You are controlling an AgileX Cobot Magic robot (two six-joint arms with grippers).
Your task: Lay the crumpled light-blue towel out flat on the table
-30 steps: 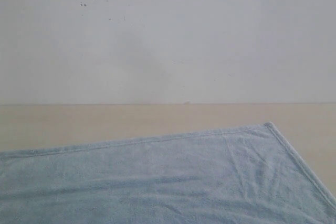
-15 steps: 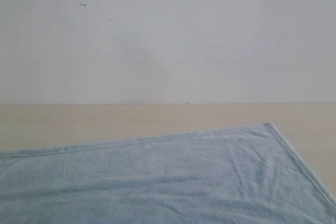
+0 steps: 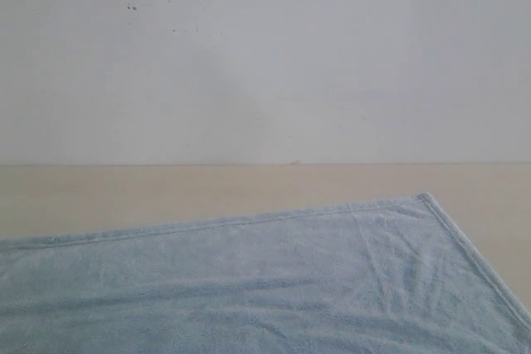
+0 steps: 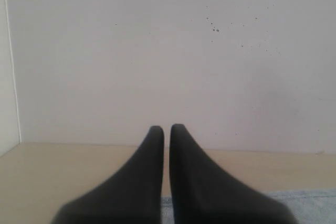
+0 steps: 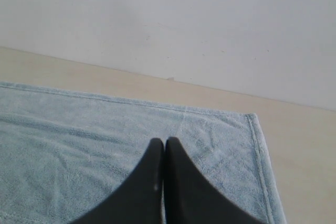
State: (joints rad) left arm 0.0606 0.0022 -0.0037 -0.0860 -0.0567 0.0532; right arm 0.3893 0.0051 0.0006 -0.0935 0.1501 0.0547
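Both arms idle at this entry.

Left gripper: jaws drawn together, tips almost meeting, nothing pinched between them. It pointed out over the table edge, with only a sliver of cloth showing beneath it.

Right gripper: jaws likewise pressed together and empty, poised over the towel. I could not tell whether the tips touched the pile or hung just above it.

The towel lay opened out on the table, a single layer as far as I could see. Its far hem ran in one straight line to the far right corner, and that corner sat flat with the right-hand hem running back toward me. Faint creases fanned out near that corner, with a few shallow ripples across the middle, but no folds or bunching.

Beyond the hem: bare beige table, then the white wall with a few dark specks.

Judgement: the spreading looked essentially done. The near edge and left end fell outside every view, so I could not confirm those corners. What was left, if anything, was smoothing the light creases and checking the unseen side.
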